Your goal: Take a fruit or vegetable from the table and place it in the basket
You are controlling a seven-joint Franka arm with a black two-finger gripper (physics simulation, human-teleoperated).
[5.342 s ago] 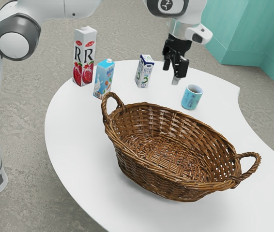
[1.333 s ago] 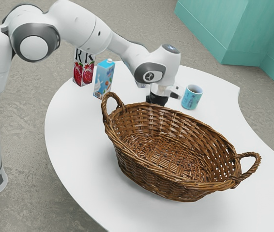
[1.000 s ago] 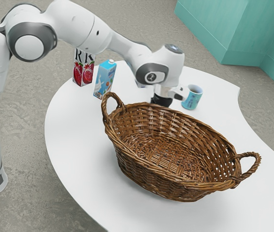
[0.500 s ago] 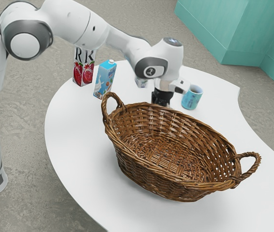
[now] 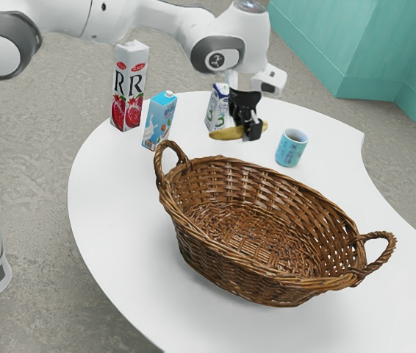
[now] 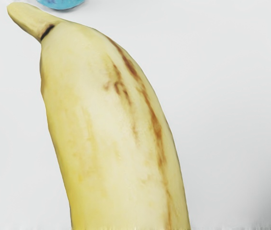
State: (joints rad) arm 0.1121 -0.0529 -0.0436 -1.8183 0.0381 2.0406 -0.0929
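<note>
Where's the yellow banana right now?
The yellow banana is held up in my black two-finger gripper, beyond the brown wicker basket and to the exterior view's left of the round blue cup.

Banana [image 6: 111, 124] was yellow, brown streaks, dark band near the stem. Basket [image 5: 267, 287] was brown weave. Cup [image 5: 291, 149] was light blue, darker markings. Desk [image 5: 127, 220] was white. Tall carton [image 5: 127, 88] was white and red, black letters.

Bright, even light on the table [image 5: 127, 213], soft grey shading beside the banana [image 6: 109, 129].
</note>
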